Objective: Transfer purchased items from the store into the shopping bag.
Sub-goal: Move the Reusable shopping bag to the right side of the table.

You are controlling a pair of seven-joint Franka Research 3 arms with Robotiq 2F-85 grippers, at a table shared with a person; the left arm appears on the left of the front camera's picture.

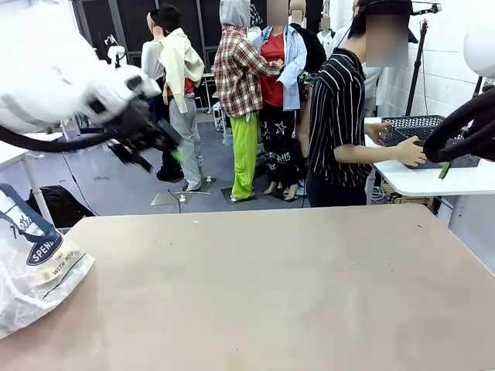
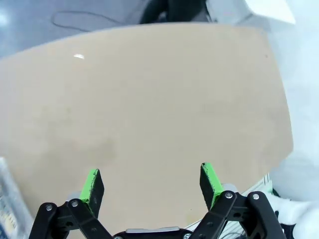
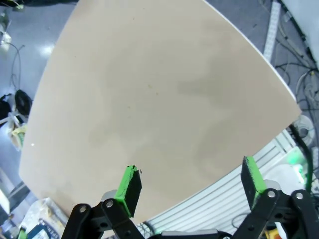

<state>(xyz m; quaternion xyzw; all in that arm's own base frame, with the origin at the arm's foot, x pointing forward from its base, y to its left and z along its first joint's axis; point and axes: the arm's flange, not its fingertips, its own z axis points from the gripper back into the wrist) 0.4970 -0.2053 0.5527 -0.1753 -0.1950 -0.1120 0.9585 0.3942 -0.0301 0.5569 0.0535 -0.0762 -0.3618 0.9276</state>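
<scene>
The shopping bag, crinkly whitish plastic with navy handles and a round navy logo, lies at the near left corner of the tan table. The purchased items are out of view. My left gripper hangs high over the table's left side, up and to the right of the bag. In its wrist view the left gripper is open, with bare tabletop between the green pads. My right gripper is also open and empty above the table. One of its green pads shows at the right edge.
A person in a striped shirt stands at the far right, one hand on a dark mesh basket that sits on a white side table. A black cable loops from my right arm.
</scene>
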